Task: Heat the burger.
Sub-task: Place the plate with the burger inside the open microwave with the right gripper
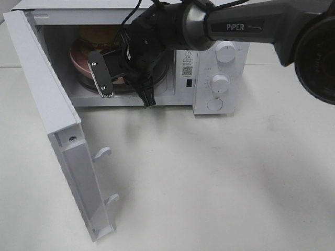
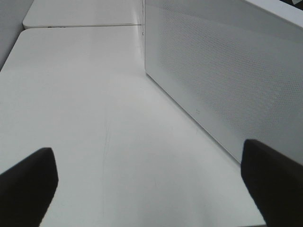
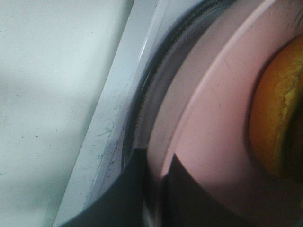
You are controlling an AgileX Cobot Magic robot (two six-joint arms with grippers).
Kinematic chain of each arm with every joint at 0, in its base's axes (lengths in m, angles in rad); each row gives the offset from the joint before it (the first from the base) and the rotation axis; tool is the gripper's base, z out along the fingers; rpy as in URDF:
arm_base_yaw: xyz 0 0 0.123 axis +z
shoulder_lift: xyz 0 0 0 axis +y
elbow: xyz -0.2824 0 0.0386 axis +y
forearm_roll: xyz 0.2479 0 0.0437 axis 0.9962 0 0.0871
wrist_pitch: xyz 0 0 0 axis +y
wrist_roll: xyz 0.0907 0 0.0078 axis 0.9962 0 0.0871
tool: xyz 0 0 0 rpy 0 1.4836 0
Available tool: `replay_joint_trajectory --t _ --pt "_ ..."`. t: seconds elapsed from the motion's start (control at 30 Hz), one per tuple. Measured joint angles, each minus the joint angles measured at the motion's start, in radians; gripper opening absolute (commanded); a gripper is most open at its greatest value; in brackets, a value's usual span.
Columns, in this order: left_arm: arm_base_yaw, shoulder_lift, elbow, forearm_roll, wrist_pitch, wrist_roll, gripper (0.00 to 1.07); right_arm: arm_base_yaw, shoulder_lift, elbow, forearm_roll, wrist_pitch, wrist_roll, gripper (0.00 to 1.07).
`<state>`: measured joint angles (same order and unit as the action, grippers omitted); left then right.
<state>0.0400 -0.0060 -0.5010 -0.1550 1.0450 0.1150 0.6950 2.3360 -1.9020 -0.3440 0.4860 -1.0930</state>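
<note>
Clamped tight, the right gripper (image 3: 152, 189) pinches the rim of the pink plate (image 3: 208, 118), with one dark finger on each side of that rim. The plate sits on the glass turntable (image 3: 151, 94) inside the white microwave (image 1: 230, 99). In the exterior view the right arm (image 1: 246, 23) reaches in from the upper right of the frame, across to the oven cavity at upper centre. The burger (image 1: 97, 35) stands on the plate deep in that cavity, at the upper left of the frame, half hidden by the arm; the right wrist view catches only its golden bun edge. The microwave door (image 1: 57, 120) hangs swung out toward the lower left. The left gripper (image 2: 147, 184) holds nothing, its two fingers (image 2: 28, 184) spread far apart above the pale table (image 2: 94, 94), beside the microwave's perforated open door.
</note>
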Motion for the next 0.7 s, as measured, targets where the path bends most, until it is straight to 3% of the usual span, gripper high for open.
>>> replay_joint_trajectory --t 0.5,0.7 --pt "0.0 0.0 0.0 0.0 0.0 0.0 1.03 -0.02 0.007 -0.001 -0.011 0.045 0.023 0.06" --pt "0.0 0.0 0.0 0.0 0.0 0.0 1.03 -0.021 0.007 0.028 -0.015 0.037 0.023 0.15"
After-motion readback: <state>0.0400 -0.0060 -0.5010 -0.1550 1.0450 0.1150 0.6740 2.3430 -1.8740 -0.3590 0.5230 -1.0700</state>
